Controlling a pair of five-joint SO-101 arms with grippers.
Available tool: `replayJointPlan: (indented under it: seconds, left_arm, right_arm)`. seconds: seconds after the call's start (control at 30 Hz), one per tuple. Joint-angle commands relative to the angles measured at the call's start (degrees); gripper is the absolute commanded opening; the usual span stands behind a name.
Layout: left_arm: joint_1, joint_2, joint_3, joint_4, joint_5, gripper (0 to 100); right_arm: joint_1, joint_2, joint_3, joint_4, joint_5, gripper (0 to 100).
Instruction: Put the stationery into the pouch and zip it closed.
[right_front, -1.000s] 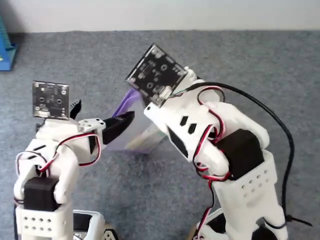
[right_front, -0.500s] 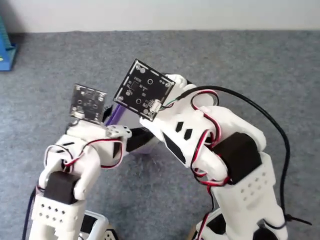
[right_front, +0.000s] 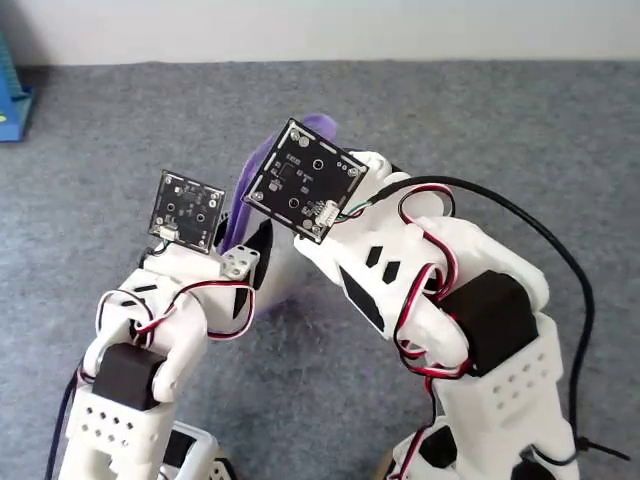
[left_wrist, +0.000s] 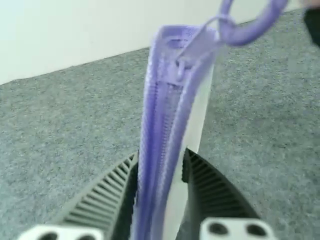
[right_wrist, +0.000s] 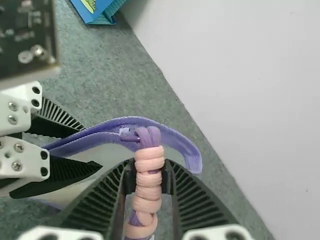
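1. Purple-edged clear zip pouch: left end effector pinches its zipper edge, holding it upright over the grey worktop; brace firmly.
2. Right end effector pinches the pink-and-purple braided pull cord; draw straight along the zipper.

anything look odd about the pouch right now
Nothing spilled or damaged. The pouch stands on edge rather than flat, its zip edge pinched in the left gripper, while the right gripper clamps the knotted pull cord.
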Motion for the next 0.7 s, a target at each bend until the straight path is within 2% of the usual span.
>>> replayJointPlan:
  seconds: [0.0,0.13,0.37,0.67]
  left_arm:
    - [0.18,-0.79,-6.02,-1.32,-0.26,12]
    - [-0.09,-0.79,-8.75,-1.32,-0.26,14]
    - [-0.18,-0.79,-9.45,-1.32,-0.09,31]
    - [0.26,-0.79,-9.54,-1.41,-0.18,25]
  right_arm:
    - [0.57,-2.33,-2.81,0.04,0.09,0.7]
    - [0.57,-2.33,-2.9,0.04,0.18,0.7]
    - [0.31,-2.33,-2.99,2.86,0.44,0.7]
    - [-1.63,-3.65,-2.73,3.3,0.44,0.7]
